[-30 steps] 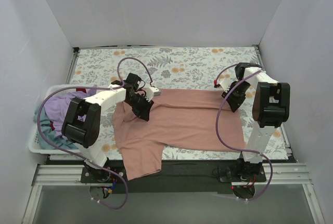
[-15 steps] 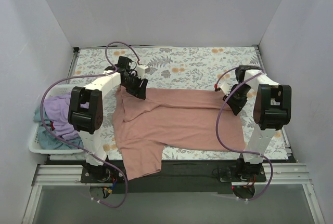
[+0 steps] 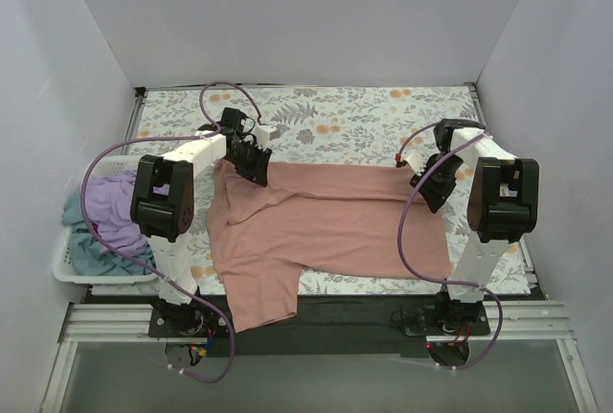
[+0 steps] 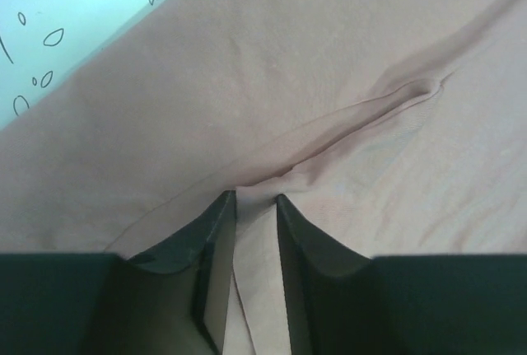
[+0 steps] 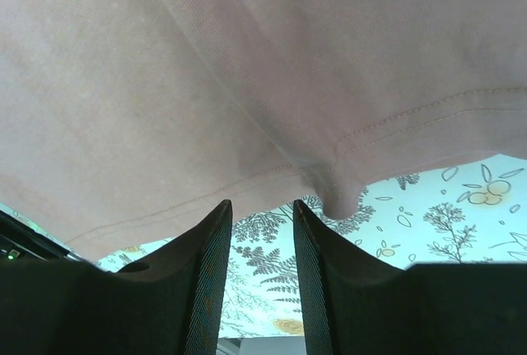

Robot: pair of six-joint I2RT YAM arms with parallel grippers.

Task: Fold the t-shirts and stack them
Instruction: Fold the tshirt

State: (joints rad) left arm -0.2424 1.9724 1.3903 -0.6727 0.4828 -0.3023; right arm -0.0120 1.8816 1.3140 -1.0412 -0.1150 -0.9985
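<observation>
The salmon-pink t-shirt [image 3: 326, 221] lies spread across the floral table, one sleeve hanging over the near edge. My left gripper [image 3: 254, 162] is at the shirt's far left corner. In the left wrist view [image 4: 255, 198] it is closing on a fold of the pink cloth [image 4: 247, 83]. My right gripper [image 3: 428, 188] is at the shirt's far right corner. In the right wrist view [image 5: 261, 203] its jaws stand apart with only tablecloth between them, and the shirt's hem [image 5: 206, 67] lies just past the tips. Lavender [image 3: 110, 207] and teal [image 3: 91, 255] t-shirts lie in the basket.
A white plastic basket [image 3: 63, 267] stands at the table's left edge. The floral tablecloth [image 3: 364, 116] shows bare along the far side. White walls close in the back and both sides.
My left gripper has moved toward the far left with the shirt's corner in it, drawing that edge out flatter. The right arm has hardly moved.
</observation>
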